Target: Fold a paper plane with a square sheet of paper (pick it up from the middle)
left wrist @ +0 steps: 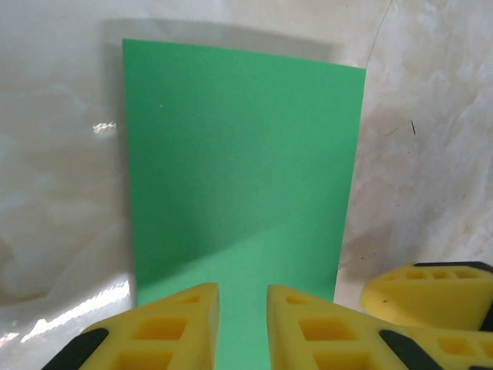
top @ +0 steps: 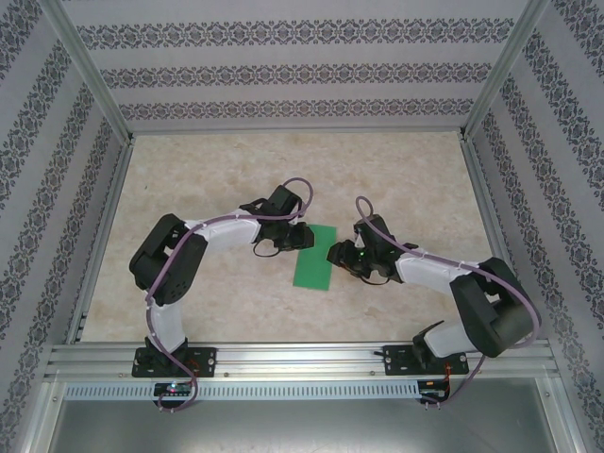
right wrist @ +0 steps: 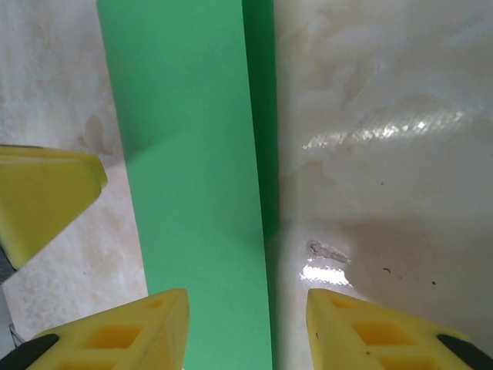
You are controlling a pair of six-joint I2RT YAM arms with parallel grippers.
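Observation:
The square sheet of paper (top: 313,257) is bright green and lies flat on the table, folded into a long rectangle. In the left wrist view the paper (left wrist: 239,169) runs away from my left gripper (left wrist: 243,291), whose yellow fingers hover over its near end with a narrow gap, gripping nothing. From above, that left gripper (top: 281,243) is at the paper's upper left. My right gripper (top: 345,257) is at the paper's right side. Its fingers stand about half open (right wrist: 246,297) astride the paper's right edge (right wrist: 192,154), where a darker lower layer shows.
The table top (top: 217,179) is pale marbled and glossy, boxed in by patterned walls and an aluminium frame (top: 293,357) at the near edge. The two grippers are close: a right finger (left wrist: 431,293) shows in the left wrist view, a left finger (right wrist: 38,193) in the right.

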